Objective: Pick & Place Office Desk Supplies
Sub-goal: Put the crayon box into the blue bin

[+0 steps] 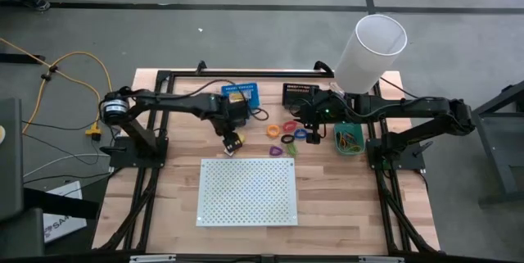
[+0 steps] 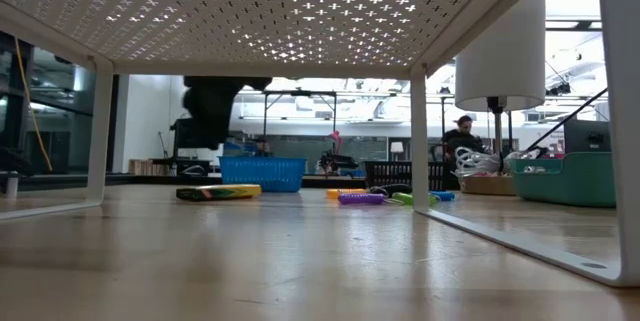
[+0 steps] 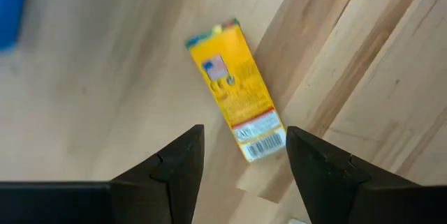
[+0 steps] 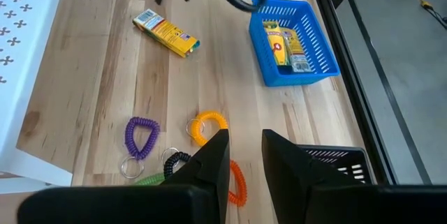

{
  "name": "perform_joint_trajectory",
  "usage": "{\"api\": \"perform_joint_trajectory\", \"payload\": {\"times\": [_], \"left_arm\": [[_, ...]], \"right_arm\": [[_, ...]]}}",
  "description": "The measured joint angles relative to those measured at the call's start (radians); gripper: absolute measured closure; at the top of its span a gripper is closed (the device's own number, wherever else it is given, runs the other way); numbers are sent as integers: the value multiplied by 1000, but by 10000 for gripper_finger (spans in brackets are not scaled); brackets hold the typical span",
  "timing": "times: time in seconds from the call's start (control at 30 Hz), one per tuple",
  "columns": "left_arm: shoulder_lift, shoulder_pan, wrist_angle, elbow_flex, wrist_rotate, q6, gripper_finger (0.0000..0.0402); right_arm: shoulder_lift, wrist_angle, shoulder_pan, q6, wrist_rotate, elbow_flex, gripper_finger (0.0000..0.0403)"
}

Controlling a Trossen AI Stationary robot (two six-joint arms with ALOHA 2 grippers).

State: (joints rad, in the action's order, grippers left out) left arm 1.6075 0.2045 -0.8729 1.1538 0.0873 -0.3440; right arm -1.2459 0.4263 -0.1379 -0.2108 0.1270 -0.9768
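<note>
Left hand: fingers about half open, nothing held, hovering over the yellow packet, which lies flat on the bare tabletop just off the far edge of the white perforated board. Packet print is blurred in the left wrist view; only a barcode at one end reads. High view half hides this packet under the hand.

Right hand: fingers a narrow gap apart, nothing seen between them; it sits above the coil loops. Orange loop is partly covered by a finger; purple loop lies clear. A black and a green coil are cut off by the hand.

Right wrist view alone shows two more packets inside the blue bin. Low view shows the packet flat, loops in a row beyond. Open wood lies between packet and bin.
</note>
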Motion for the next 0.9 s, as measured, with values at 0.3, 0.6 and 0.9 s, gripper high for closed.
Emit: {"api": "perform_joint_trajectory", "payload": {"times": [0.3, 0.6, 0.9], "left_arm": [[-22, -79, -10, -22, -111, -426, 205], [48, -112, -26, -22, -128, -555, 205], [74, -112, 16, -22, -93, -493, 205]], "right_arm": [[0, -2, 0, 0, 0, 0, 328], [0, -5, 0, 0, 0, 0, 328], [0, -10, 0, 0, 0, 0, 328]]}}
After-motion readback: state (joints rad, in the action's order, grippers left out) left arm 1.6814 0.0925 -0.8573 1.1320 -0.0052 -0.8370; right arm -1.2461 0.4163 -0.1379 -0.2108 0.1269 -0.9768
